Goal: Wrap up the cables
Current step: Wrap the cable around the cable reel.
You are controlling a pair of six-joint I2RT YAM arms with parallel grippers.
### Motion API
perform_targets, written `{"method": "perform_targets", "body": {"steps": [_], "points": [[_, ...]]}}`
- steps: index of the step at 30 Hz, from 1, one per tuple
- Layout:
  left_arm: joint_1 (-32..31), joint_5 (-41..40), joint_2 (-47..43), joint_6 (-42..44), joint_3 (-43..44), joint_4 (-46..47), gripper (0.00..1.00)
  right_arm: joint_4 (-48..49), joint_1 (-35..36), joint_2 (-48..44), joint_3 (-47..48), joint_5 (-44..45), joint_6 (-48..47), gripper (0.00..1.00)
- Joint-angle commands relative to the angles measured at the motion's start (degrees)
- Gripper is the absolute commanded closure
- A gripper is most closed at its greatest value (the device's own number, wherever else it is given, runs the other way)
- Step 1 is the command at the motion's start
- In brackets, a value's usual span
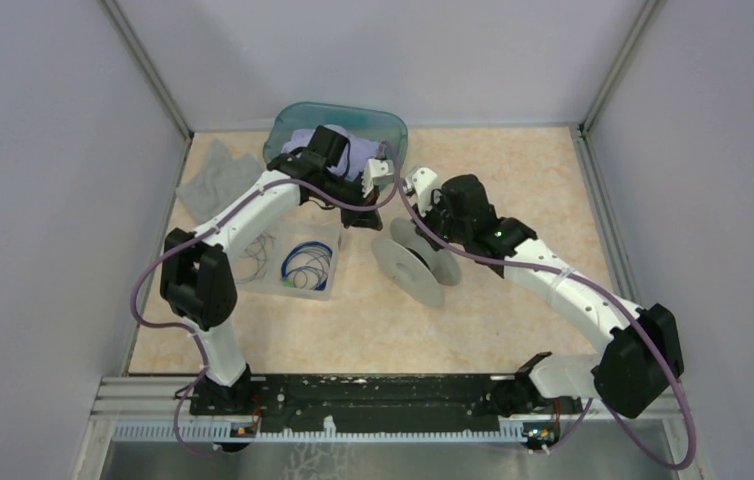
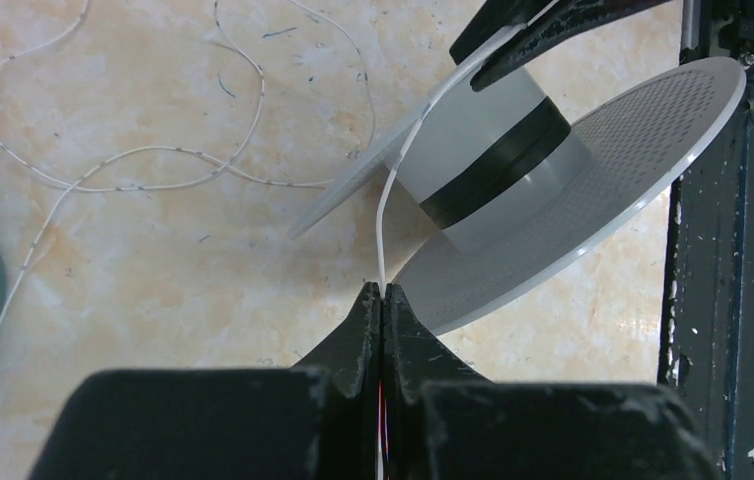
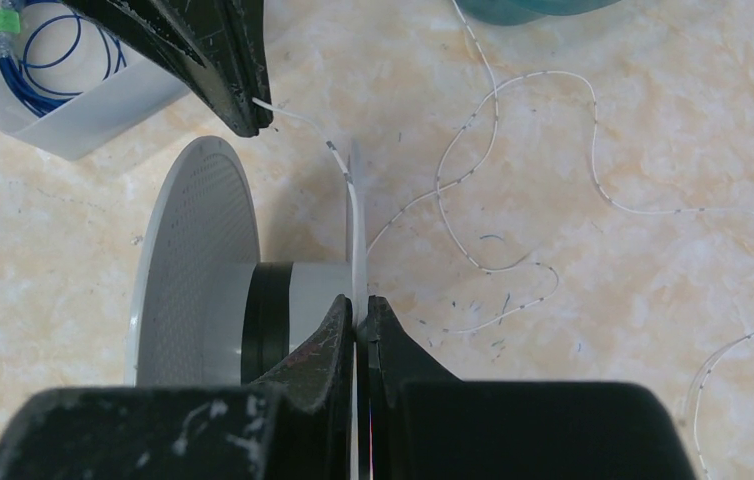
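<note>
A thin whitish cable [image 2: 389, 190] runs in a slack curve between my two grippers, just above a grey spool [image 2: 513, 150] with a black band and two wide flanges. My left gripper [image 2: 383, 291] is shut on one end of that stretch. My right gripper [image 3: 358, 303] is shut on the rim of one of the spool's [image 3: 193, 290] flanges, where the same cable runs. The rest of the cable lies in loose loops [image 3: 513, 170] on the table. Coiled blue cables [image 1: 305, 265] sit in a clear tray. From above, both grippers [image 1: 385, 172] [image 1: 415, 185] meet behind the spool [image 1: 418, 262].
A teal bin [image 1: 338, 125] holding purple cloth stands at the back, close behind the left gripper. The clear tray [image 1: 328, 290] lies left of the spool. A grey cloth [image 1: 211, 178] lies at the far left. Walls enclose the table on three sides.
</note>
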Motion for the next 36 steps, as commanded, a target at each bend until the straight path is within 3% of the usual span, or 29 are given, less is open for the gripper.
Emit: {"method": "perform_targets", "body": {"steps": [1, 9, 25, 36], "points": [[0.6, 0.9, -2.3, 1.5, -1.4, 0.3, 1.0, 2.5, 0.2, -1.7, -0.1, 1.2, -0.9, 1.0], [0.6, -0.7, -2.7, 2.4, -3.2, 0.3, 1.0, 3.4, -0.8, -2.3, -1.9, -0.7, -1.0, 1.0], [0.6, -3.3, -1.7, 4.1, -1.4, -2.6, 1.0, 3.2, -0.9, -2.0, -2.1, -1.3, -1.1, 0.83], [0.4, -3.7, -0.7, 5.6, -0.6, -4.7, 1.0, 3.3, -0.9, -1.7, -1.9, -1.9, -1.1, 0.8]]}}
